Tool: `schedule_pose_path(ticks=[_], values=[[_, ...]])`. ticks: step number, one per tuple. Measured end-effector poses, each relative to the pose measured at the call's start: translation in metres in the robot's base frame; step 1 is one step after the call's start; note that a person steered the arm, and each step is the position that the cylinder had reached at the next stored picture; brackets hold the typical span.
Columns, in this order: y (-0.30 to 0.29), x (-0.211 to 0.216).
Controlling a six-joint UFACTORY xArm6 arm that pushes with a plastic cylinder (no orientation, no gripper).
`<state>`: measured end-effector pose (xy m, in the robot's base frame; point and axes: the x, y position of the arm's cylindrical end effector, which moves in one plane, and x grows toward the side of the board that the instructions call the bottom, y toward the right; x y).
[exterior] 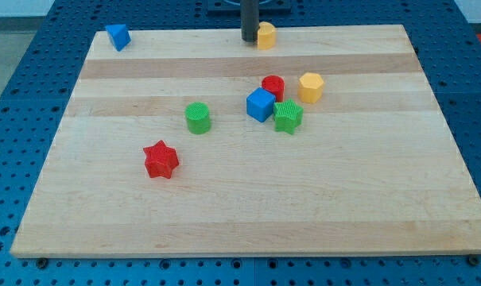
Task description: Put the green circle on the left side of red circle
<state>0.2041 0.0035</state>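
Observation:
The green circle (198, 117) stands left of the board's middle. The red circle (273, 86) stands further to the view's right and slightly higher, in a cluster with a blue cube (260, 105), a green star (288, 117) and a yellow hexagon (311, 86). The blue cube touches the red circle's lower left side. My tip (249, 39) is at the top edge of the board, far above both circles, right beside a yellow block (265, 36).
A red star (160, 160) lies below and left of the green circle. A blue block (118, 36) sits at the board's top left corner. The wooden board (248, 214) lies on a blue perforated table.

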Motion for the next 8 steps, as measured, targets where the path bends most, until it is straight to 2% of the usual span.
schedule_pose_path(ticks=[1, 2, 3, 4, 8], values=[[-0.022, -0.004], [-0.096, 0.006], [-0.139, 0.056], [-0.14, 0.107], [-0.136, 0.119]])
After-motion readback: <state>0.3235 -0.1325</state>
